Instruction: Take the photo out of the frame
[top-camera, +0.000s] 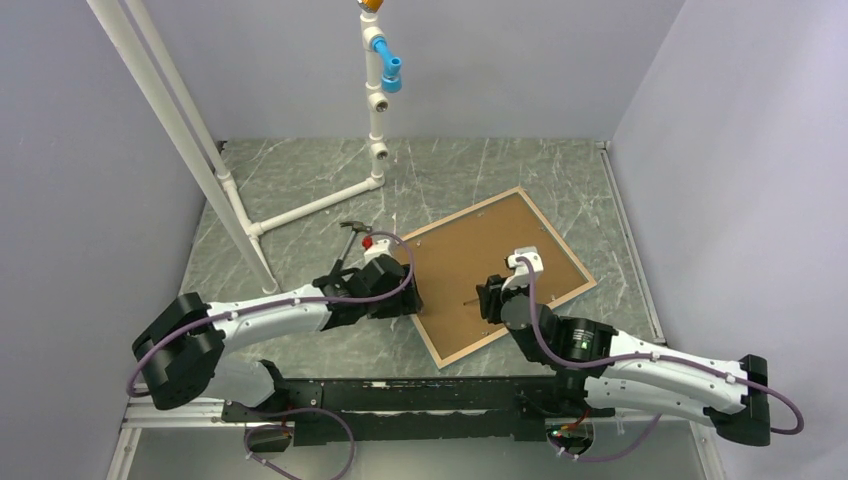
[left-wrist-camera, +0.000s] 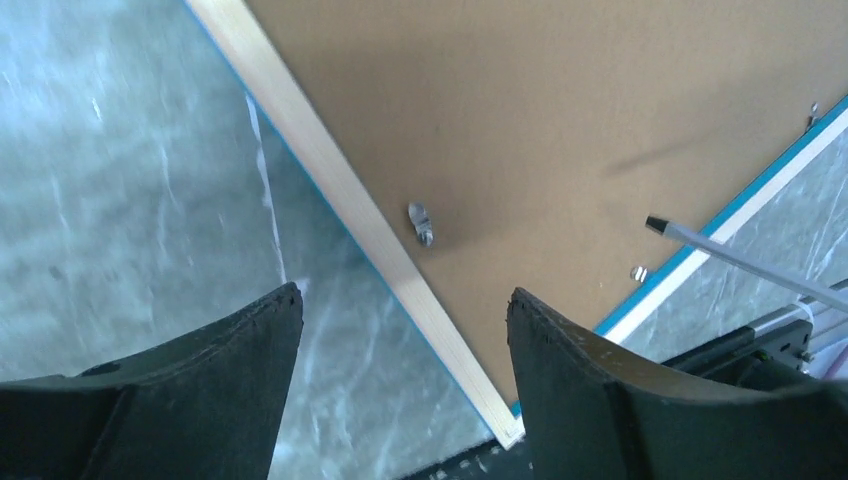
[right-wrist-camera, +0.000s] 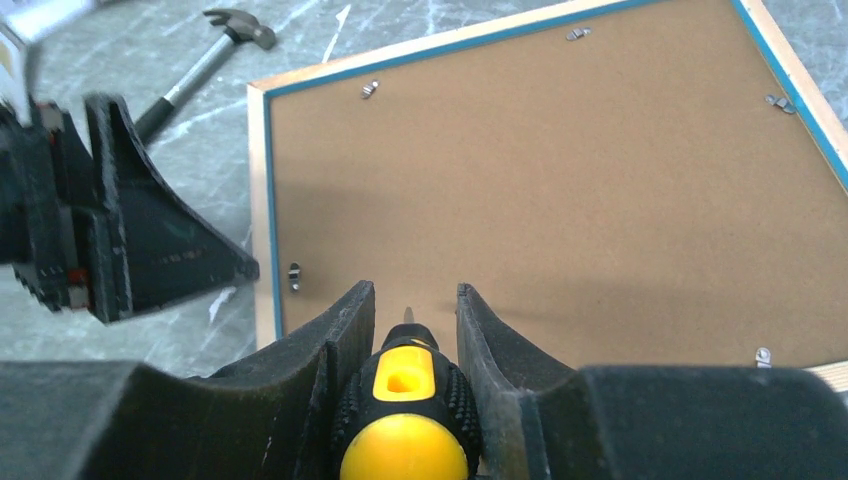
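Yellow-handled screwdriver (right-wrist-camera: 405, 435) between right fingers (right-wrist-camera: 325, 375)

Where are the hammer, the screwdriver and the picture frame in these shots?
hammer (right-wrist-camera: 243, 30): right wrist view, on its metal head.
screwdriver (right-wrist-camera: 404, 445): right wrist view, on the yellow end of its handle.
frame (top-camera: 455, 250): top view, on its brown back.

The frame (top-camera: 465, 262) lies flat and face-down on the grey marbled bench (top-camera: 460, 170), skewed to its edges. Its brown backing board (right-wrist-camera: 560, 200) faces up, inside a pale wood rim and a thin turquoise line. Small metal tabs (right-wrist-camera: 370, 89) dot the board's margin, seemingly pinning it.
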